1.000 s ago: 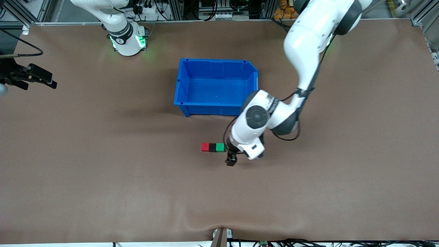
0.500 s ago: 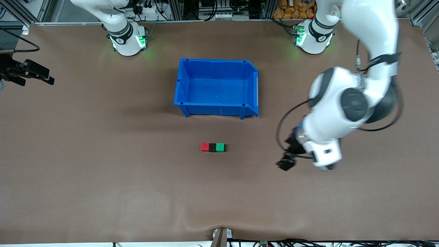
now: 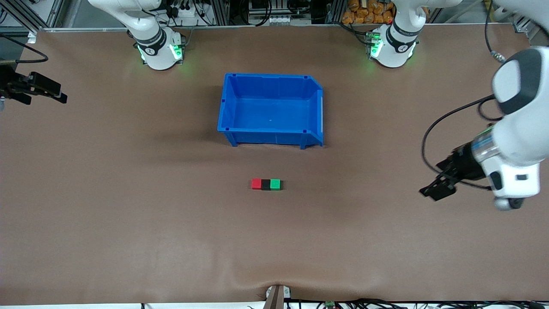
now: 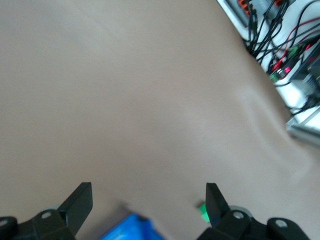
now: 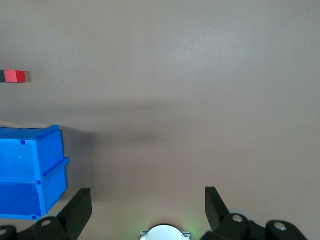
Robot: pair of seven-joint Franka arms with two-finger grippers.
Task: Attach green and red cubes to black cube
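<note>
At the right arm's end of the bench [image 3: 128, 240], the right gripper [image 3: 43, 91] waits in the air with its jaws spread wide and empty, well apart from the cubes. Near the bench's middle stands the blue bin [image 3: 270, 137], empty; nearer the front camera lies a row of three touching cubes: red cube [image 3: 256, 184] toward the right arm's end, black cube [image 3: 266, 184] between, green cube [image 3: 275, 184] toward the left arm's end. The row's long axis runs from one arm's end of the bench to the other. At the left arm's end, the left gripper [image 3: 437, 189] hangs over bare bench, jaws wide and empty, somewhat closer to the row than its partner. Both coloured cubes appear already joined to the black one, so the task looks complete.
</note>
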